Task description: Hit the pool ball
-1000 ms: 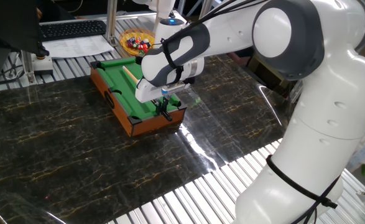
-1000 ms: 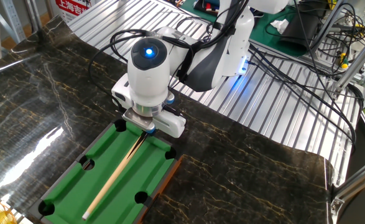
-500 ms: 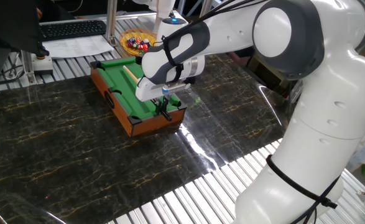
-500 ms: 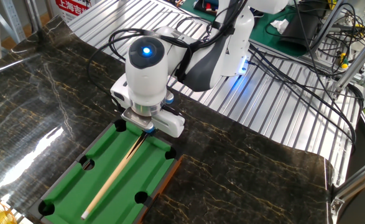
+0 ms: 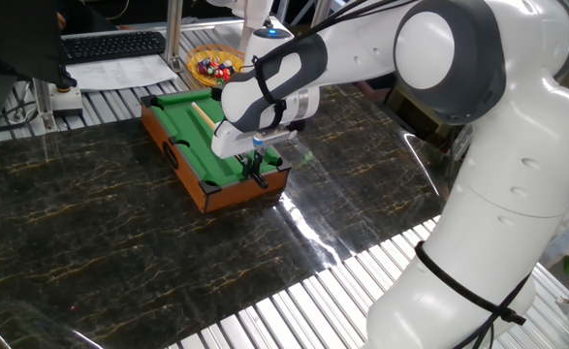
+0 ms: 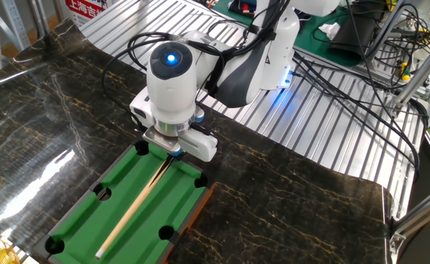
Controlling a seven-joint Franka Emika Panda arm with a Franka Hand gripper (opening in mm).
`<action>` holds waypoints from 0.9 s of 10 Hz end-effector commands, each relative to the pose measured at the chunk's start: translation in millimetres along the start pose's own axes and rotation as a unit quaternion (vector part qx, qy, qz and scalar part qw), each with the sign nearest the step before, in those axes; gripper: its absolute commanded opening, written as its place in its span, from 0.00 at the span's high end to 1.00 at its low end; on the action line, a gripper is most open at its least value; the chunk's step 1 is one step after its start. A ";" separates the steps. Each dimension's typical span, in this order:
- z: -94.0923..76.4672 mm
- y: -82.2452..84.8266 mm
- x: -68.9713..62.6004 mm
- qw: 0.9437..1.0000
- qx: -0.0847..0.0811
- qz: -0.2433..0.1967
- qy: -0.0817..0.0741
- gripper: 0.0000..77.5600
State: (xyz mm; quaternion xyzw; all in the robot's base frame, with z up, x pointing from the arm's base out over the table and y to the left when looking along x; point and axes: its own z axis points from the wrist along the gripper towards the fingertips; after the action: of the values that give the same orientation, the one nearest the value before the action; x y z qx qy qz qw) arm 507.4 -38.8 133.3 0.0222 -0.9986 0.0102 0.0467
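Observation:
The miniature pool table [image 5: 224, 194] [image 6: 182, 187] has green felt and a wooden frame and sits on the dark marble top. A long thin wooden cue stick [image 5: 205, 116] [image 6: 132, 211] lies lengthwise on the felt. My gripper [image 5: 255, 174] [image 6: 172, 151] hangs over the table's near end, shut on the cue's butt end. The wrist body hides most of the fingers in the other fixed view. No blue pool ball shows on the visible felt; it is hidden or out of view.
A yellow bowl [image 5: 214, 66] of red, yellow and dark balls stands just beyond the pool table's far end. A keyboard [image 5: 114, 44] and papers lie behind it. Cables [image 6: 346, 95] trail over the ribbed metal surface beside the arm's base.
The wrist has hardly moved along the pool table, and the cue has stayed almost still with it.

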 end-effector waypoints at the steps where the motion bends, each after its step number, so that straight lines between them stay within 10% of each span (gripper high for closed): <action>1: -1.8 -0.3 -1.0 1.000 0.001 -0.003 -0.003 0.99; 2: -1.8 -0.3 -1.0 1.000 0.001 -0.003 -0.003 0.00; 9: -1.8 -0.3 -1.0 1.000 0.001 -0.003 -0.003 0.00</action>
State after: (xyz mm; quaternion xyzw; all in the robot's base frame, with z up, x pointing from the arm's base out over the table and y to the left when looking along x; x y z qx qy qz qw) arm 507.2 -38.7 133.4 0.0250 -0.9986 0.0101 0.0464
